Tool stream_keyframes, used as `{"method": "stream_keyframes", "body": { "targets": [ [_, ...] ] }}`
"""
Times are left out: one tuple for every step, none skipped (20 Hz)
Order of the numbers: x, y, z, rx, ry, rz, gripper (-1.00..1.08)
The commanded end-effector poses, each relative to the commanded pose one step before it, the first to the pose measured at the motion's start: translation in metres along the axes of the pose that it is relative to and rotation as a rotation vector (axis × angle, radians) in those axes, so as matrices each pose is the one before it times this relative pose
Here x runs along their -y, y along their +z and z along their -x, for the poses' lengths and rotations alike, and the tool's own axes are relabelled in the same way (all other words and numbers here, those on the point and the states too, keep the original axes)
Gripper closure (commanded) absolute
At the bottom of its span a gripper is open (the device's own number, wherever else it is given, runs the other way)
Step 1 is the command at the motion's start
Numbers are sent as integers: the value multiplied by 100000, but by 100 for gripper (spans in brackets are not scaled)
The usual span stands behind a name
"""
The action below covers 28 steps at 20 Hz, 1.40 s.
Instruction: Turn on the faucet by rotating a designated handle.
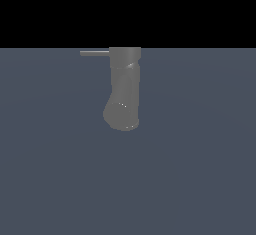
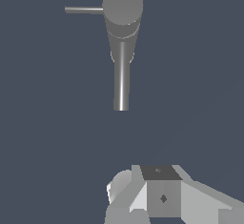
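We see the faucet (image 1: 124,91) as a thick matte grey column standing on a flat slate-blue counter (image 1: 200,179). Its top section is a slightly wider, drum-like cap, and its lower end swells into a bent, rounded bulge with a few small bright specks on it. The surface is smooth and dull, with a faint highlight near the cap. The handle (image 1: 94,53) is a thin, straight grey rod that projects sideways from the cap toward the exterior view's left, much slimmer than the body.

In the wrist view we look onto the faucet (image 2: 122,23) from the cap end: the cap reads as a round disc, and a narrow tube with a bright streak along it extends away from the cap, a part that the exterior view does not show as such. The handle (image 2: 84,10) again juts straight out from the cap.

Only the wrist view shows the pincer (image 2: 162,197), as blocky white and grey faceted parts well apart from the faucet. We cannot tell how far it is open; nothing visible is in its hold.
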State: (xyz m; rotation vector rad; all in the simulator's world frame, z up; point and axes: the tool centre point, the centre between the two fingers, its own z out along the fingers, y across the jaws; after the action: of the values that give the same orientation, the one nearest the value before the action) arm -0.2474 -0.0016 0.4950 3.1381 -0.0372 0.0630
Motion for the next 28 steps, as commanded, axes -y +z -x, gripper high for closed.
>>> {"method": "stream_keyframes", "body": {
  "targets": [
    [-1, 0, 0, 0, 0, 0, 108],
    [-32, 10, 7, 56, 27, 29, 108],
    [-88, 61, -25, 260, 128, 127, 108],
    [-147, 87, -23, 386, 189, 186, 108],
    [-203, 119, -28, 530, 257, 252, 108],
    [-257, 151, -36, 676, 324, 317, 108],
    [-280, 165, -37, 738, 348, 341, 108],
    [-225, 132, -27, 591, 271, 269, 108],
    [-163, 95, -17, 429, 190, 194, 108],
    [-101, 60, -10, 269, 112, 123, 108],
    [-43, 17, 8, 84, 29, 40, 108],
    [22, 5, -22, 0, 0, 0, 108],
    [56, -43, 18, -178, -64, -84, 108],
    [29, -6, -22, -34, 48, -37, 108],
    [0, 4, -44, 10, 198, -61, 108],
    [13, 10, -77, 34, 296, -80, 108],
    [19, 11, -103, 32, 402, -117, 108],
    [32, 11, -127, 25, 489, -150, 108],
    [43, 12, -152, 23, 585, -183, 108],
    [52, 14, -177, 24, 684, -215, 108],
    [64, 16, -200, 28, 774, -241, 108],
    [70, 20, -222, 36, 865, -265, 108],
    [79, 25, -247, 48, 969, -289, 108],
    [89, 31, -271, 61, 1070, -311, 108],
    [100, 36, -292, 70, 1158, -330, 108],
    [115, 42, -318, 80, 1268, -355, 108],
    [129, 49, -342, 92, 1377, -377, 108],
    [145, 57, -365, 106, 1481, -394, 108]
  ]
}}
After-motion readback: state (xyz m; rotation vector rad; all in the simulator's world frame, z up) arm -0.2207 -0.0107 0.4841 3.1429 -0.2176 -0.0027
